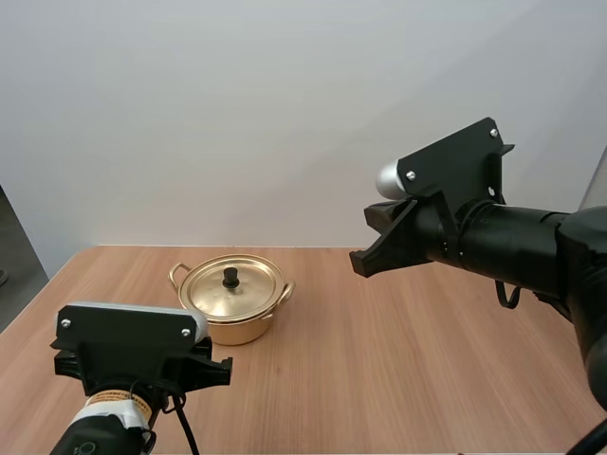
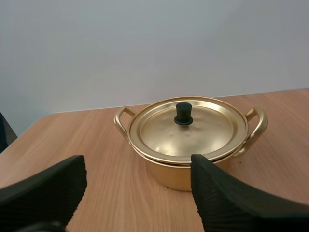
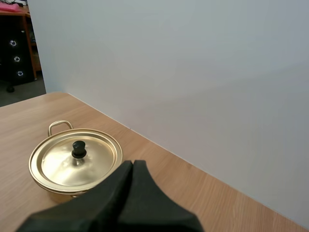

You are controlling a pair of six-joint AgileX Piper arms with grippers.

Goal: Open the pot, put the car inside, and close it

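- Pot [image 1: 232, 301]: gold metal with two loop handles, standing upright on the table [image 1: 408, 360], directly ahead of the left arm.
- Lid [image 1: 230, 289]: seated flat on the pot's rim, black knob [image 1: 230, 278] at its centre. It hides whatever is inside, so the opening step is not yet done.
- Left gripper [image 2: 137, 166]: fingers spread wide, holding nothing, low and just short of the pot; apparently lined up to take the lid.
- Right gripper [image 3: 131, 169]: fingers pressed together, empty, raised well off to the pot's side; probably parked clear.
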